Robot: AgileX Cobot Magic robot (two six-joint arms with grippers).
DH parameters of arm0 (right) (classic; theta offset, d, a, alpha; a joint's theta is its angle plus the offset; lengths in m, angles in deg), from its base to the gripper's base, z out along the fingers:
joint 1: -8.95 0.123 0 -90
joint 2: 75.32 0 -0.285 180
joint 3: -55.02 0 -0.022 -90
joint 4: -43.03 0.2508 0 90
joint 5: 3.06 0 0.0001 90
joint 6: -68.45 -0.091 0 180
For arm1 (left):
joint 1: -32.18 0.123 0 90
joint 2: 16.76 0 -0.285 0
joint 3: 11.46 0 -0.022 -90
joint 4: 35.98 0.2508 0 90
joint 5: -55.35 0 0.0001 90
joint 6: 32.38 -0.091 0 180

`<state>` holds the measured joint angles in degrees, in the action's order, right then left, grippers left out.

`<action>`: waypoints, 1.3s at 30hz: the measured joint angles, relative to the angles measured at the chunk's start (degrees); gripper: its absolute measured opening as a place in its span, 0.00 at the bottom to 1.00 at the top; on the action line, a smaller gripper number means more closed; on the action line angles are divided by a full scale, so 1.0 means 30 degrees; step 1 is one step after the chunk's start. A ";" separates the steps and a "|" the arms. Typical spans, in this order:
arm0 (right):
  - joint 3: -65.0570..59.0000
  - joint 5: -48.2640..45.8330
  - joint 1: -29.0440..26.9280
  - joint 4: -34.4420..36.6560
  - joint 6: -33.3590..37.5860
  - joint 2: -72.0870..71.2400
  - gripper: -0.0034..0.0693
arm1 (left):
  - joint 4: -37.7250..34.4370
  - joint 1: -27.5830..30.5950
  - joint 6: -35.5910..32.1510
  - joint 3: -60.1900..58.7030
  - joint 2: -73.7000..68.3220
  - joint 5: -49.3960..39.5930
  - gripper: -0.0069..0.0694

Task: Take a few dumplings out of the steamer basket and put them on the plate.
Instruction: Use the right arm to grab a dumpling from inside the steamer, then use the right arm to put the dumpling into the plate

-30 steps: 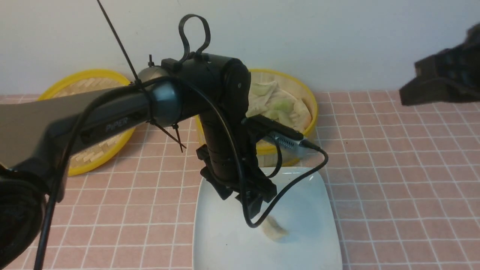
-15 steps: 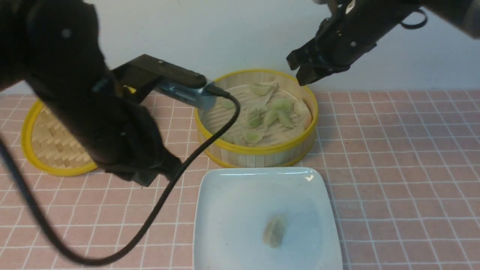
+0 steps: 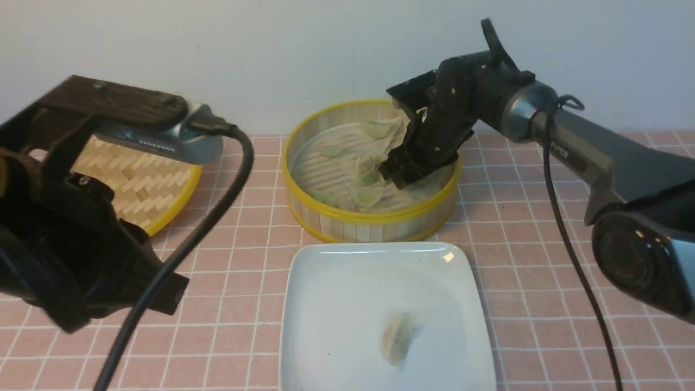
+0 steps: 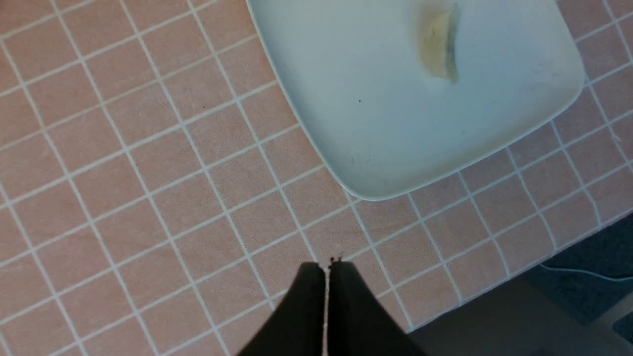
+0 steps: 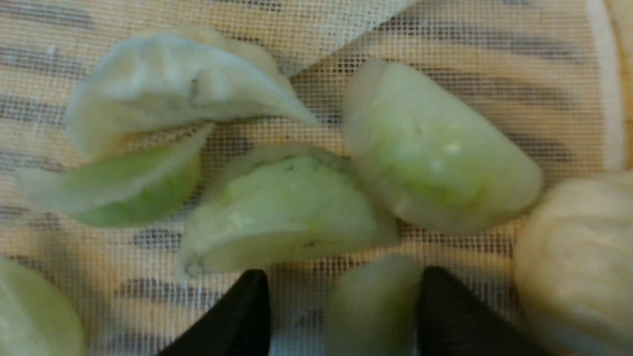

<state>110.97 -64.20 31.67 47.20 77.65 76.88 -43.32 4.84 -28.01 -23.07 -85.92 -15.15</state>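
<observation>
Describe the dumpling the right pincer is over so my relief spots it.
Start at the steamer basket, its right half, where the right pincer reaches in. The dumpling lies between the open fingertips; its neighbours all lie outside them.

Flat woven lid (image 3: 146, 179) with a yellow rim over on the left, partly hidden, lying on the pink tiled tabletop (image 3: 543, 228) with thin white grid lines. Plain off-white wall (image 3: 271, 49) right behind, nothing fancy. Fine cream mesh cloth (image 5: 445, 29) up close, one flap folded over on itself. Past the table edge, just dark floor (image 4: 583, 257), kinda hard to make out.
</observation>
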 joint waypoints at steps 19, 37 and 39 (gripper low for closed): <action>-0.7096 -0.3372 0.1947 0.3068 -0.0871 -1.0520 0.22 | 0.0363 0.0000 -0.0175 -0.0123 0.0312 0.0670 0.08; -1.4702 0.0074 0.4833 0.3222 -0.1348 -1.0614 0.58 | 0.0820 0.0000 -0.0343 -0.0664 0.0312 0.1216 0.08; -1.3897 -0.0016 0.4785 0.2887 -0.1350 -1.0614 0.67 | 0.0861 0.0000 -0.0343 -0.0701 0.0312 0.1228 0.08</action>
<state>69.28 -64.24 46.03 55.86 73.60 45.04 -40.74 4.84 -29.04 -25.17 -84.98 -11.46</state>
